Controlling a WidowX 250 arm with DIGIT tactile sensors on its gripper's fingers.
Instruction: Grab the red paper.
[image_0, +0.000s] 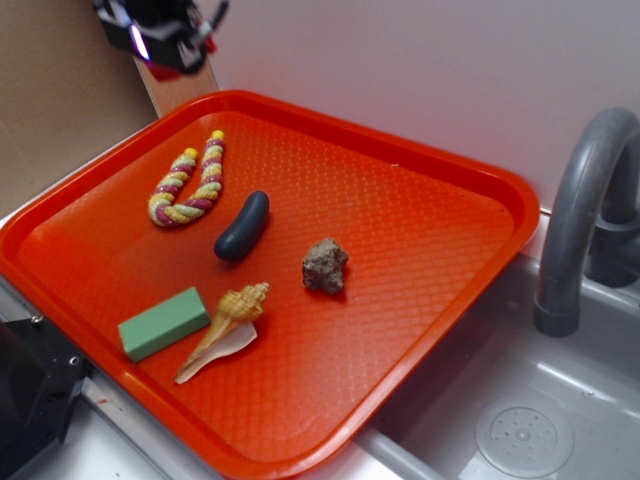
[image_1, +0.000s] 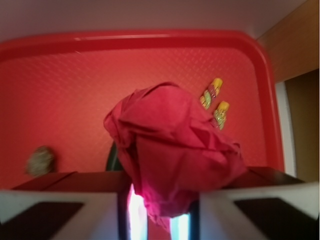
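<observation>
In the wrist view the red paper (image_1: 170, 150), a crumpled crimson ball, fills the middle of the picture and sits between my fingers. My gripper (image_1: 160, 210) is shut on it, well above the orange-red tray (image_1: 60, 80). In the exterior view the gripper (image_0: 165, 35) hangs high at the top left, above the tray's (image_0: 420, 210) far corner, and the paper itself is hidden there.
On the tray lie a red-and-yellow twisted rope (image_0: 187, 180), a dark blue oblong piece (image_0: 243, 226), a grey-brown rock (image_0: 325, 266), a green block (image_0: 163, 322) and a seashell (image_0: 228, 318). A grey sink (image_0: 520, 420) with a faucet (image_0: 585, 210) is at the right.
</observation>
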